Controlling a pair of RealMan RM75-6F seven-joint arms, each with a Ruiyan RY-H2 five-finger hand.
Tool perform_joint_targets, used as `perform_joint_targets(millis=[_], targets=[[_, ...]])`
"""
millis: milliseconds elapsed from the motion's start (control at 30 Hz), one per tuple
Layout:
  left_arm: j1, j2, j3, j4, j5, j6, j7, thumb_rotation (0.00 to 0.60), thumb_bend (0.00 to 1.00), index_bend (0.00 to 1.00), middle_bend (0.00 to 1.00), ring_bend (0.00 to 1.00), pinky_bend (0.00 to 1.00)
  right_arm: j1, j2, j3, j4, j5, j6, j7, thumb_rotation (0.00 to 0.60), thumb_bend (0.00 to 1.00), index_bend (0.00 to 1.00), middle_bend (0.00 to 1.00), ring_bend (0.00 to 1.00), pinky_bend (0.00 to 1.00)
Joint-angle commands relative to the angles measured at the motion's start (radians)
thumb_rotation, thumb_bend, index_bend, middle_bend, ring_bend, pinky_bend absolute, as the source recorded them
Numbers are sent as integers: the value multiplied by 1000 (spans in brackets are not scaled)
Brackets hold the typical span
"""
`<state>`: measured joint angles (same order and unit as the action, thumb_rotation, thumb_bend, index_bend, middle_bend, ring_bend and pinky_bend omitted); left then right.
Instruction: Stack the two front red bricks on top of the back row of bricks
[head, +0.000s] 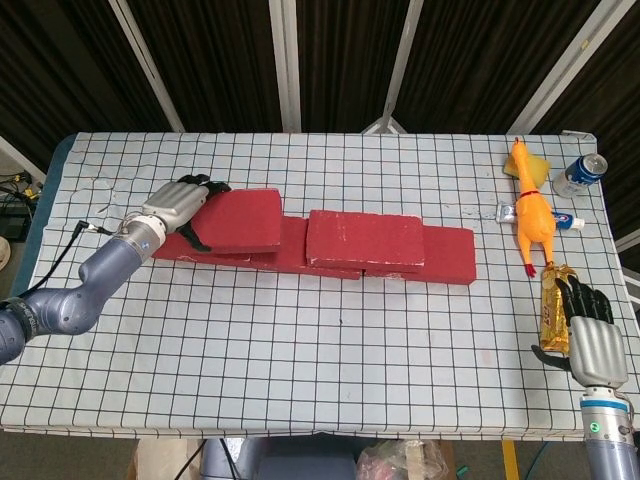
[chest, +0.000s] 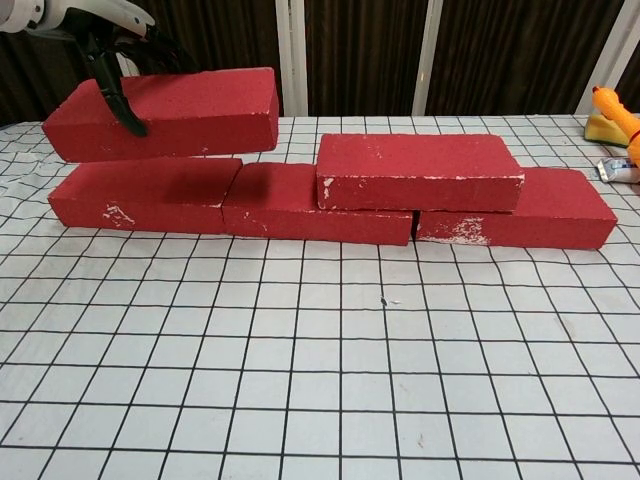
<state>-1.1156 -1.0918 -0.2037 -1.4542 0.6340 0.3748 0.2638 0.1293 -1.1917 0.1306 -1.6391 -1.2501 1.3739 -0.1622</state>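
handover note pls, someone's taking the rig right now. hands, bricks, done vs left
Left hand grips the second front brick by its left end, held slightly tilted just over the left part of the back row; whether it touches yet is unclear.
Right hand holds nothing, near the table's right front edge, beside a snack packet.
Done: first front brick lies on the back row, over the middle and right bricks.
Left: lower the held brick flat onto the row beside the first, let go, pull the left arm back.
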Motion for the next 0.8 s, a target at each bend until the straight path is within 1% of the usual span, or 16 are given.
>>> perform_joint_targets(millis=[33, 367, 800], targets=[[-18, -22, -1, 43, 62, -51, -43, 600, 12, 276, 260, 0, 0, 1, -8, 7, 4, 11, 5, -15, 600, 161, 46, 0, 0, 0], [-59, -103, 16, 187, 154, -107, -127, 600, 12, 278, 258, 0, 0, 2, -24, 20, 9, 48, 13, -59, 600, 162, 46, 0, 0, 0], [-53, -174, 19, 276, 266, -143, -232, 600, 12, 278, 255, 0, 0, 10, -36, 26, 21, 63, 2, -66, 600, 162, 46, 0, 0, 0]])
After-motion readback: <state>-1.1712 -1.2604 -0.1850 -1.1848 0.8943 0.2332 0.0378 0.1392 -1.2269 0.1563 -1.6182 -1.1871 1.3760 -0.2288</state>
